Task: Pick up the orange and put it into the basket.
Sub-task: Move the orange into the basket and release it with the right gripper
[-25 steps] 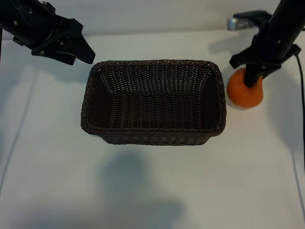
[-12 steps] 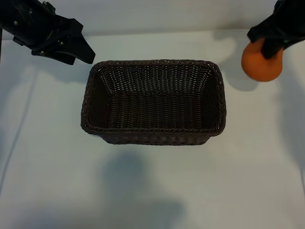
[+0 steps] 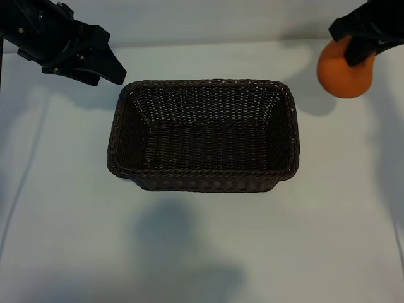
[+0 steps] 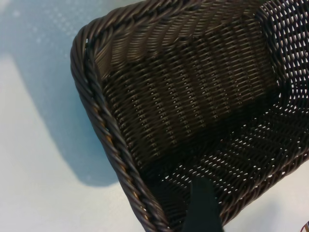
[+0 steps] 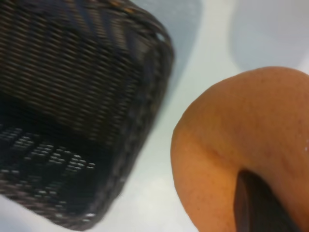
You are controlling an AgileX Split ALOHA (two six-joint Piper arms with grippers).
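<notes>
The orange (image 3: 344, 76) hangs above the white table at the far right, clear of the surface, with its shadow on the table beneath it. My right gripper (image 3: 355, 52) is shut on the orange from above. In the right wrist view the orange (image 5: 231, 145) fills the near side, with one dark finger (image 5: 260, 205) pressed against it. The dark brown wicker basket (image 3: 202, 83) sits in the middle of the table, to the left of the orange, with nothing inside it. My left gripper (image 3: 112, 68) hovers open by the basket's far left corner, holding nothing.
White table (image 3: 202, 252) all round the basket. The left wrist view looks down on one corner of the basket's braided rim (image 4: 104, 130) with one finger (image 4: 203, 208) over it. The right wrist view shows the basket's near end (image 5: 154, 72) beside the orange.
My right gripper has lifted the orange off the table and carried it straight up. The left arm and the basket have not moved.
</notes>
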